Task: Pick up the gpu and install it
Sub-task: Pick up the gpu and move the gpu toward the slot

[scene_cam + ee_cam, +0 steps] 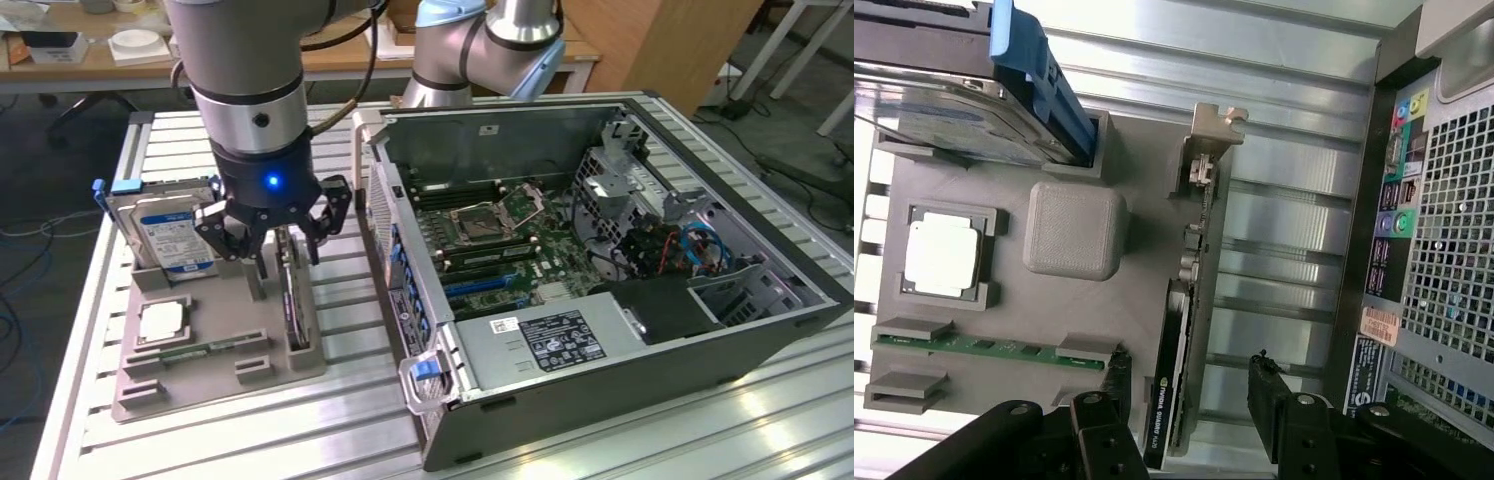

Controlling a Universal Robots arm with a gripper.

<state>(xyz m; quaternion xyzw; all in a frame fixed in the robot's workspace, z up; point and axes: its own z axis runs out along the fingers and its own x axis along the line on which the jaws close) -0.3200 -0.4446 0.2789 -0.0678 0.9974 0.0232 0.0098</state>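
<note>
In the exterior view, the black gripper (284, 248) on the grey metal arm hangs low over a grey plastic tray (214, 385), which lies on the ribbed aluminium table (641, 440). Its jaws stand apart and hold nothing. Directly below them, in line with the gap, is the gpu (292, 305), a thin flat dark circuit card that stands on its long edge in a slot of the tray. Just beside the gripper, toward the exterior view's left, a silver hard drive (167, 235) with a blue-white label stands upright in the tray. Further from the gripper lie a square silver processor chip (160, 322) and a narrow green memory stick (207, 349). On the gripper's other side is the open black computer case (601, 270).

In the wrist view, the gripper (1189, 375) has one jaw on each side of the gpu (1166, 400), with a small space between each jaw and the card. The card's silvery end bracket is at the end far from the gripper. The hard drive (944, 125), processor chip (942, 255) and memory stick (984, 345) sit on the tray (1144, 200) to one side of the gripper, and the computer case (1444, 200) is on the other side.
</note>
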